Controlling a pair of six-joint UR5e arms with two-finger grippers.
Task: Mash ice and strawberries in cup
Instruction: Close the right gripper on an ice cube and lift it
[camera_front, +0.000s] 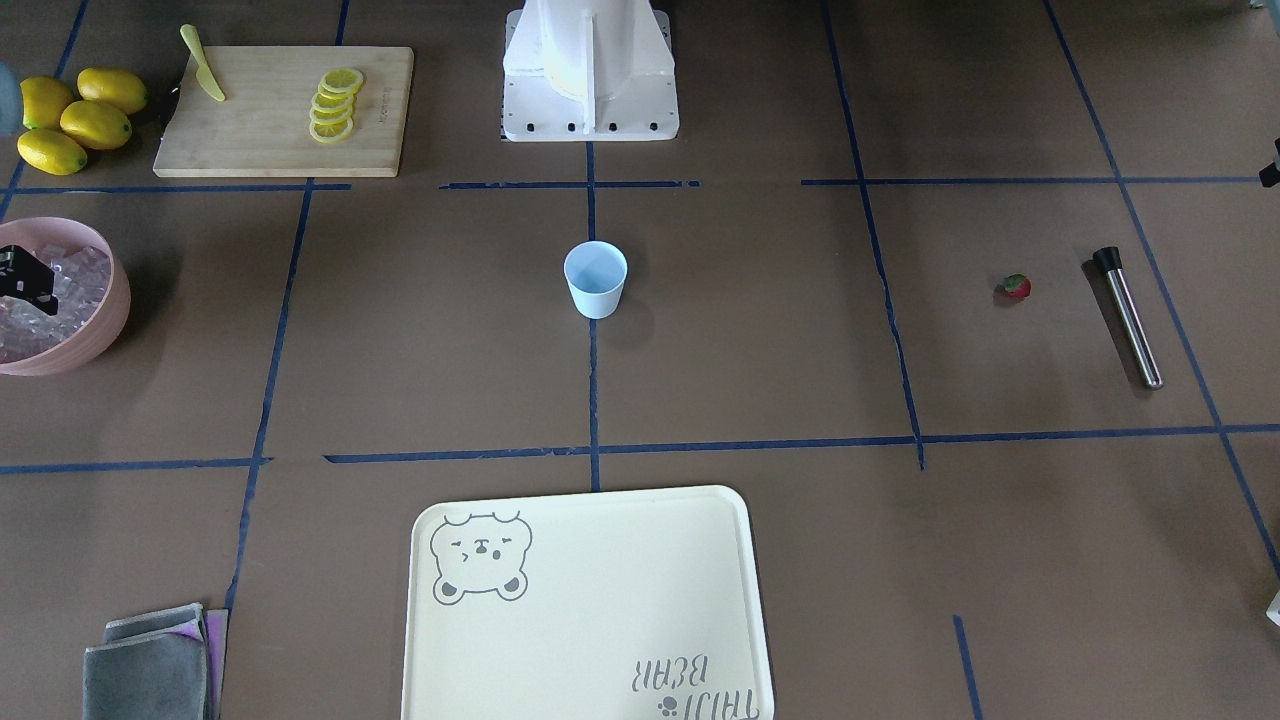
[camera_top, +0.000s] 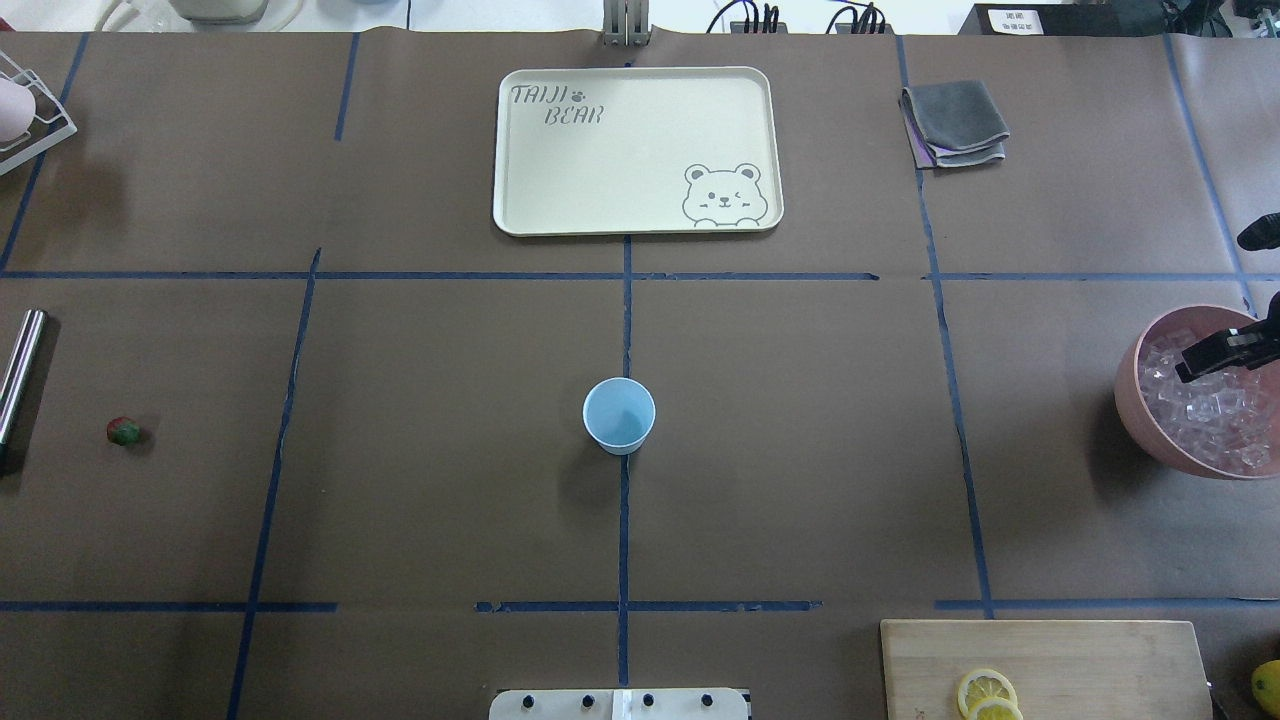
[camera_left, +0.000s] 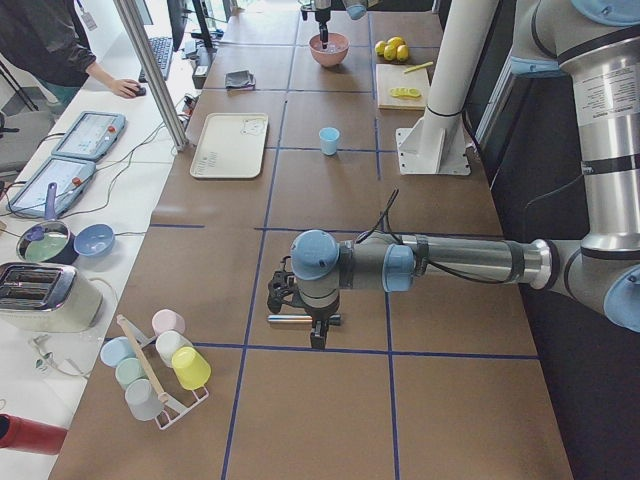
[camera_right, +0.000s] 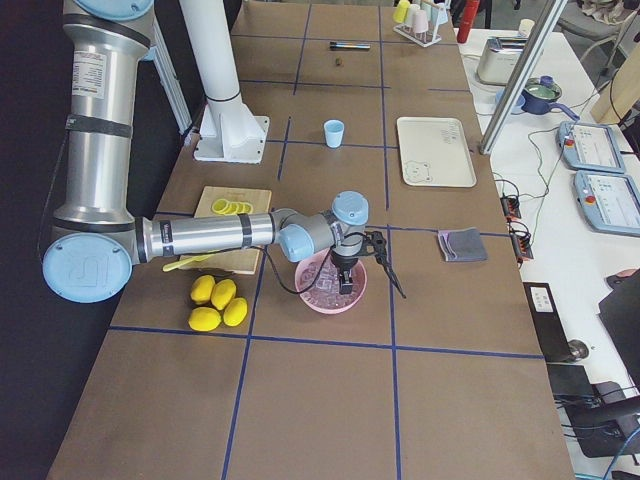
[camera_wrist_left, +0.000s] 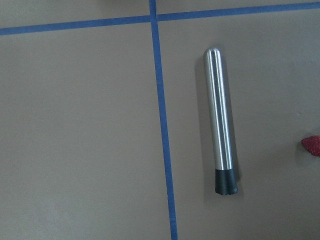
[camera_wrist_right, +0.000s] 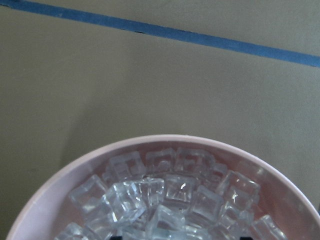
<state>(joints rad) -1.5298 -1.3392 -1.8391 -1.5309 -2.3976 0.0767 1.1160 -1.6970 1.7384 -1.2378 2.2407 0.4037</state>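
The pale-blue cup (camera_top: 619, 415) stands upright at the middle of the table, on the blue tape line, directly in front of the robot's base. Its inside looks plain and empty.

The ice (camera_wrist_right: 165, 200) lies as a heap of clear cubes in the pink bowl (camera_top: 1128, 400), far on the robot's right side and well apart from the cup. The right gripper (camera_top: 1215, 355) hangs over this bowl. In its wrist view two dark tips show at the lower edge, apart from each other, with cubes between them, so its fingers are spread and hold nothing.

The strawberry (camera_front: 1015, 287) lies alone on the brown paper on the robot's left side, also well apart from the cup. Near it, but not touching, lies a steel muddler (camera_front: 1130, 320) with a black end. The left gripper (camera_left: 298, 310) hangs above the muddler. It shows only in the side view, and its fingers stand wide open.

On the operators' side lies a cream tray (camera_top: 640, 150) with a bear drawing, and beside it some folded grey cloths (camera_top: 955, 122). Near the robot's right there is a wooden cutting board (camera_front: 270, 140) with lemon slices (camera_front: 335, 103) and a yellow knife (camera_front: 203, 63) on it. Four whole lemons (camera_front: 75, 120) lie just beside the board.
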